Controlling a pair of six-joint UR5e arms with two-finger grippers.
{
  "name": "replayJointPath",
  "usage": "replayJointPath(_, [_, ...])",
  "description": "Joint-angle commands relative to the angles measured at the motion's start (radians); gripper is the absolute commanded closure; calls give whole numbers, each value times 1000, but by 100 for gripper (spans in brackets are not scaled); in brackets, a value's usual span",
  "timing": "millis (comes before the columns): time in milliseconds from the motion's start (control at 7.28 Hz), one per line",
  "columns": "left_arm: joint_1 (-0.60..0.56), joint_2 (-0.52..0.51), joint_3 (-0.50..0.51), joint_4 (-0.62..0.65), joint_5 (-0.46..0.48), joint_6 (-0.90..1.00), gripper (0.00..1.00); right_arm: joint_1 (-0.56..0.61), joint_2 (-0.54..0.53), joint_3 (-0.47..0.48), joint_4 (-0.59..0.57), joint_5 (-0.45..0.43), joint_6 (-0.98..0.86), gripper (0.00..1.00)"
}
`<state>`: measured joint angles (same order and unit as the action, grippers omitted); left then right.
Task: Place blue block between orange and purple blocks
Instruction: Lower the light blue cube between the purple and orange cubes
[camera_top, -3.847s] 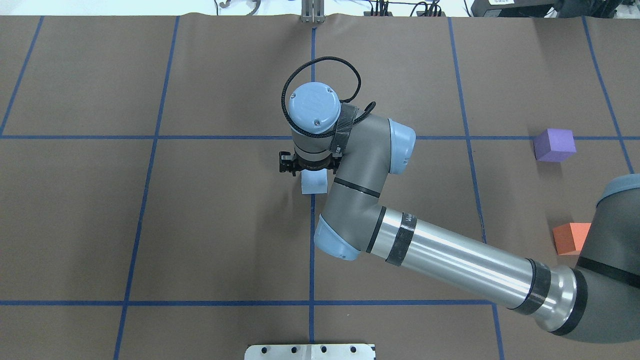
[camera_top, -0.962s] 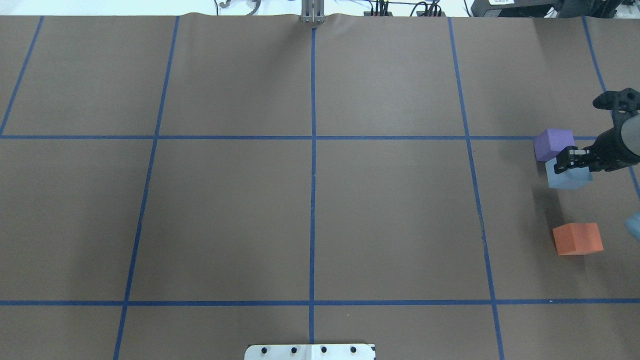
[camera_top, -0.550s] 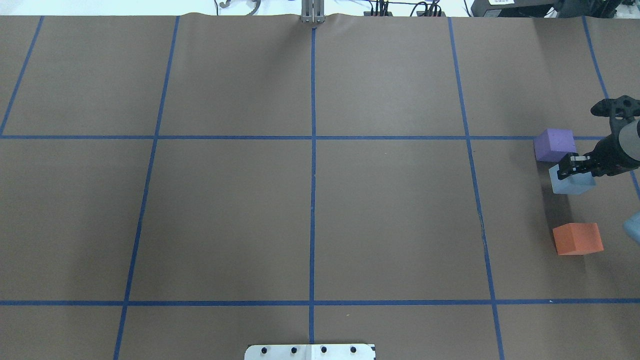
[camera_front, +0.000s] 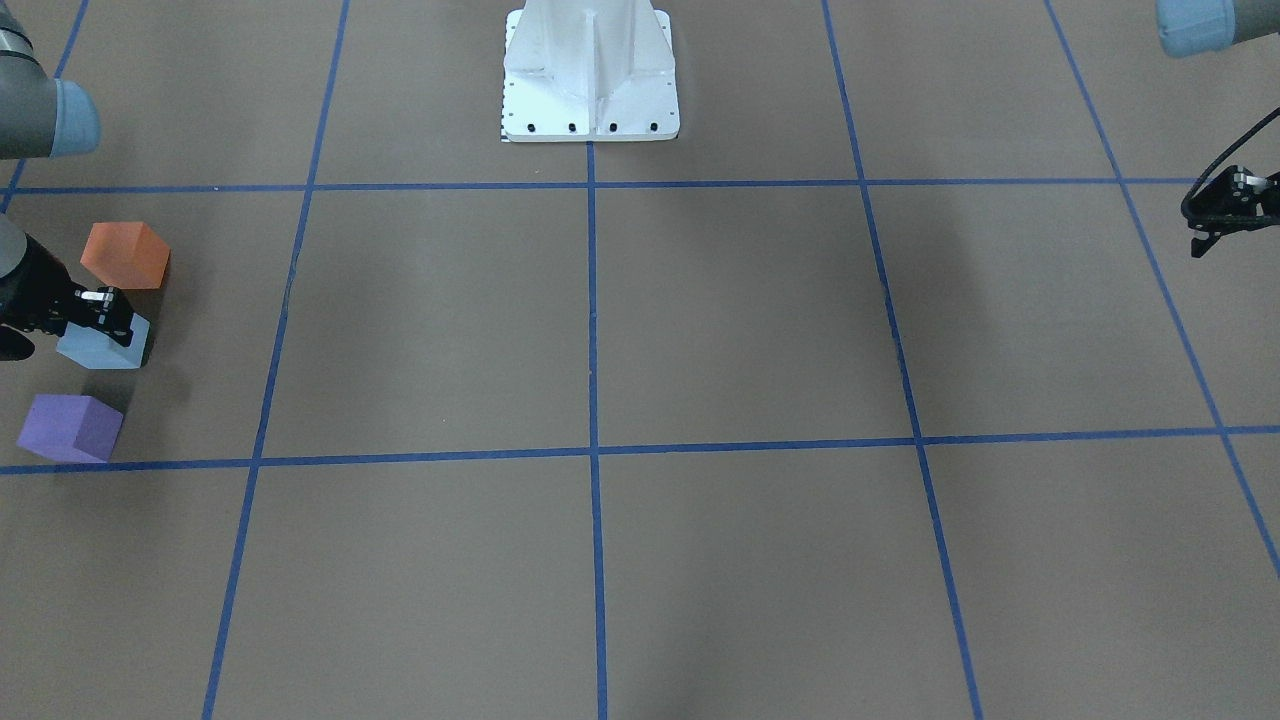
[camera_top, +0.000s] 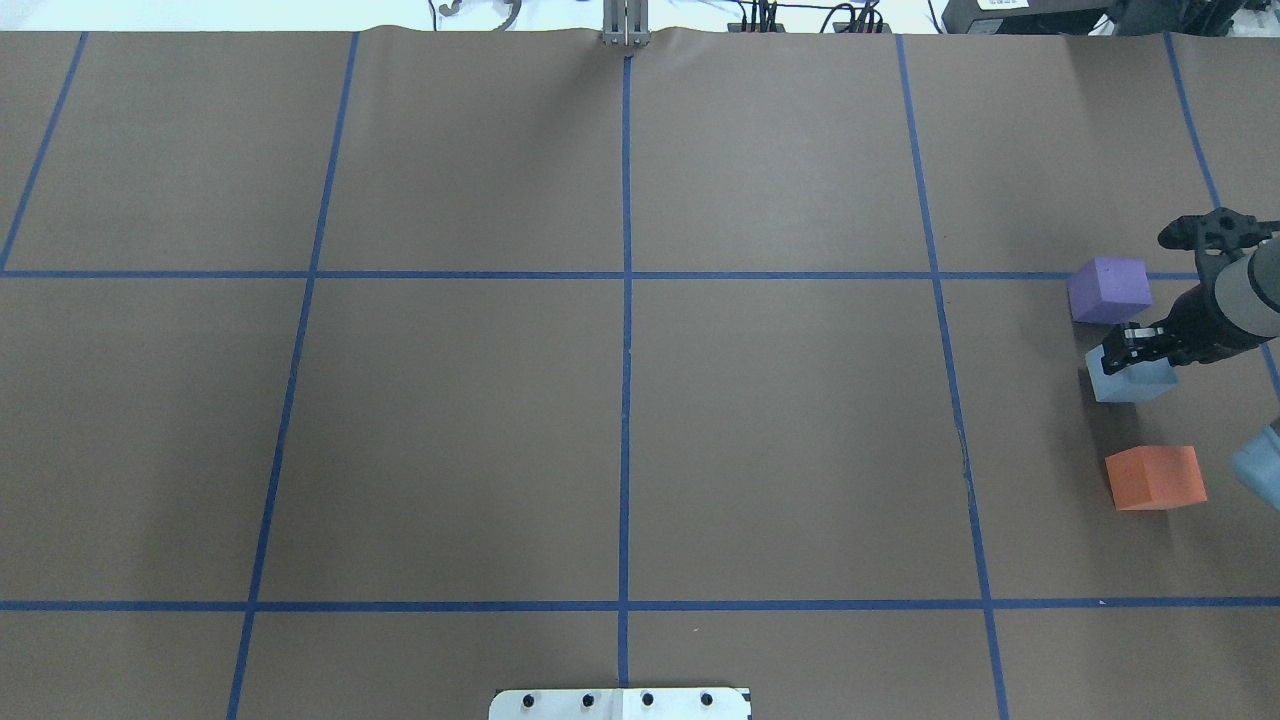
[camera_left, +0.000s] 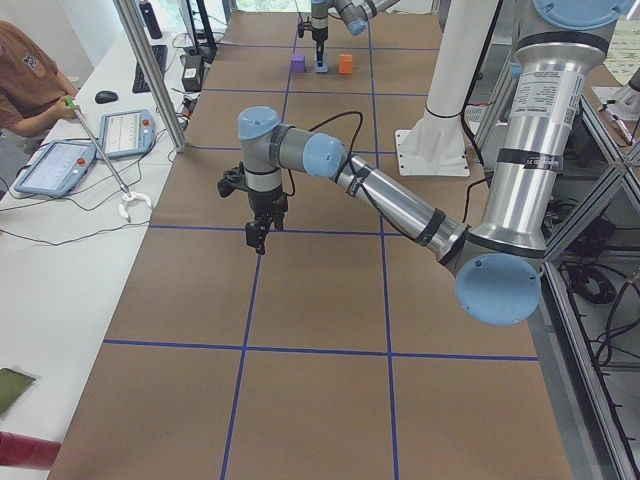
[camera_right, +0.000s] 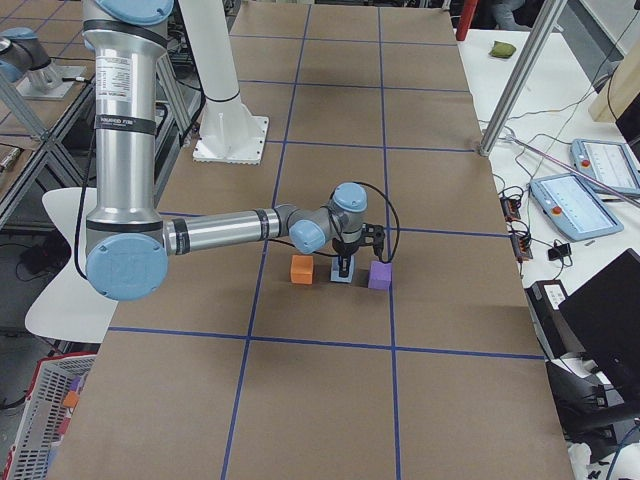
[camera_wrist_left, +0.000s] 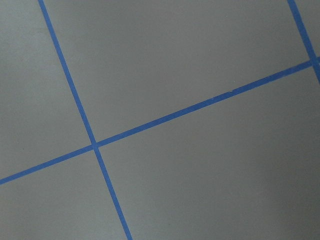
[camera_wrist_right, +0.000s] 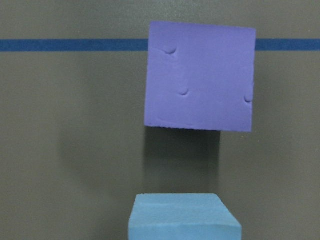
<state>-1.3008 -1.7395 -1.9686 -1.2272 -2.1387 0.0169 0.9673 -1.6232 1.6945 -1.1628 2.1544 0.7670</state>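
Observation:
The blue block (camera_top: 1130, 380) is between the purple block (camera_top: 1108, 290) and the orange block (camera_top: 1155, 477) at the table's far right, nearer the purple one. My right gripper (camera_top: 1135, 352) is shut on the blue block from above. I cannot tell whether the block touches the paper. The front view shows the same row: orange (camera_front: 125, 255), blue (camera_front: 100, 345), purple (camera_front: 70, 427). The right wrist view shows the purple block (camera_wrist_right: 200, 75) ahead and the blue block's top (camera_wrist_right: 184, 217) at the bottom edge. My left gripper (camera_front: 1205, 235) hovers empty at the table's other end; it is open.
Brown paper with blue tape grid lines (camera_top: 625, 330) covers the table. The white robot base plate (camera_front: 590, 70) stands at the robot's side, midway along the table. An operator (camera_left: 30, 90) sits at a side bench with tablets.
My right arm carried the blue block from the table's middle to the far right. In the last second the block shifted a little from the purple block toward the orange one.

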Motion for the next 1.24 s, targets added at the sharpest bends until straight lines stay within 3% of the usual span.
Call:
replayJointPath(0, [0,0,-1,0,0,0,0,-2,-1,-7,0,-1,-5,100])
replayJointPath(137, [0,0,-1,0,0,0,0,-1,-1,-7,0,1,-6,94])
replayJointPath(275, [0,0,-1,0,0,0,0,-1,-3,-6,0,-1,-6,56])
replayJointPath(412, [0,0,-1,0,-1,0,0,1,-7,-3,2,-19,-3,1])
replayJointPath(962, [0,0,-9,2,0,-5,0,2,-9,5,3,-30,-6,0])
replayJointPath(1099, [0,3,-24,2,2,-5,0,28,-7,51,2,-15,-6,0])
